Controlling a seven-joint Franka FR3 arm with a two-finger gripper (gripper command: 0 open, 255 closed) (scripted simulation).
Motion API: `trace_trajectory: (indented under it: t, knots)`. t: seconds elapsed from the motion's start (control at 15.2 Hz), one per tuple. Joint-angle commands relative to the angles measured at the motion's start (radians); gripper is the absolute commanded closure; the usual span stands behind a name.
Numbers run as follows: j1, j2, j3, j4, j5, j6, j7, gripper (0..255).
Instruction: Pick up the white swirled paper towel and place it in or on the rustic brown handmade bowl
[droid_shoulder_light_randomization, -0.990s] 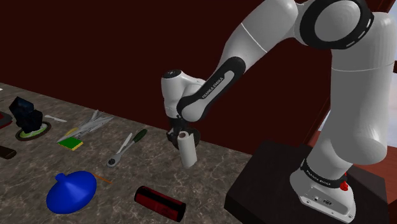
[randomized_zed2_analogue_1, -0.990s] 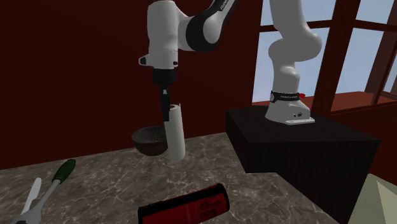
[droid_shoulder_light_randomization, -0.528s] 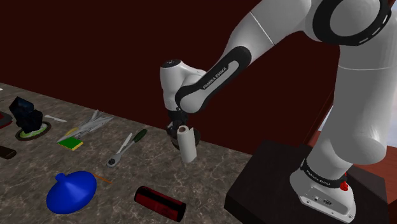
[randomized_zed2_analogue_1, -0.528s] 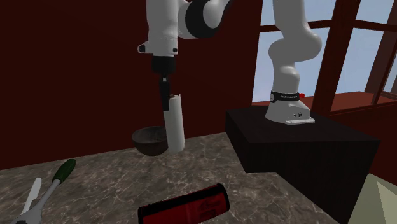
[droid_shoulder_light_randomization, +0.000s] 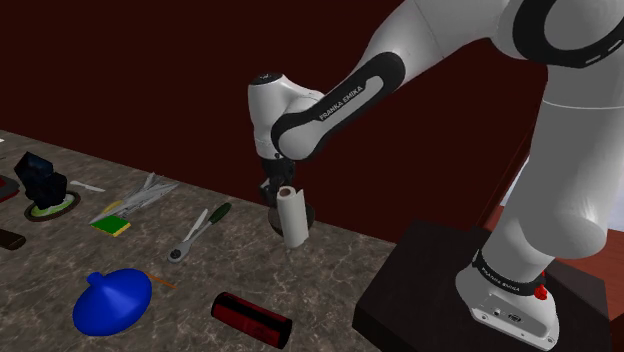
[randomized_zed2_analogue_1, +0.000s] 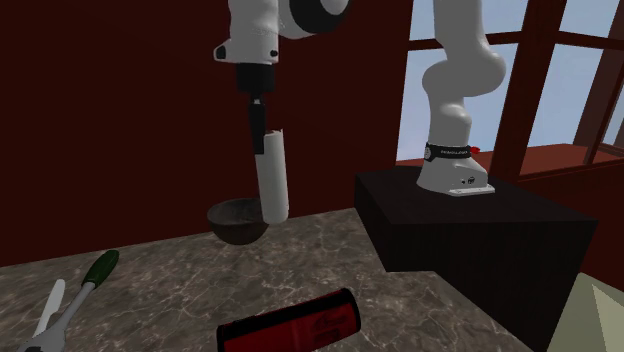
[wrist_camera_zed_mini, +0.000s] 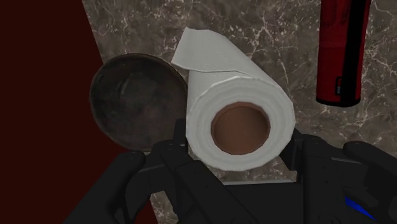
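My black gripper (droid_shoulder_light_randomization: 282, 192) is shut on the top of a white paper towel roll (droid_shoulder_light_randomization: 293, 217), which hangs upright and slightly tilted above the marble table. In the second exterior view the roll (randomized_zed2_analogue_1: 272, 177) is off the surface, its lower end in front of a dark brown bowl (randomized_zed2_analogue_1: 236, 221) by the dark red wall. From the wrist the roll (wrist_camera_zed_mini: 236, 109) shows its brown core between my fingers, with the bowl (wrist_camera_zed_mini: 137, 99) beside it, next to the wall.
A red cylinder (droid_shoulder_light_randomization: 251, 319) lies near the table's front. A blue bulb-shaped object (droid_shoulder_light_randomization: 112, 301), a green-handled tool (droid_shoulder_light_randomization: 199, 232), scissors (droid_shoulder_light_randomization: 142, 193) and a black device (droid_shoulder_light_randomization: 42, 181) lie toward the shoulder view's left. The black stand (droid_shoulder_light_randomization: 470, 300) is at its right.
The gripper has lifted the roll higher, nearly straight up, with hardly any shift toward the wall or the bowl; the roll is now well off the table.
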Motion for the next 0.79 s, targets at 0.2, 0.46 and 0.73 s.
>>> trace_trajectory:
  t: [0.2,0.46,0.73]
  knots:
    - [-0.003,-0.036,0.005,0.024,0.019,-0.058,-0.015,255]
    - [-0.005,-0.062,0.008,0.048,0.032,-0.106,-0.026,255]
    - [-0.037,-0.053,-0.014,0.117,0.039,-0.162,-0.089,255]
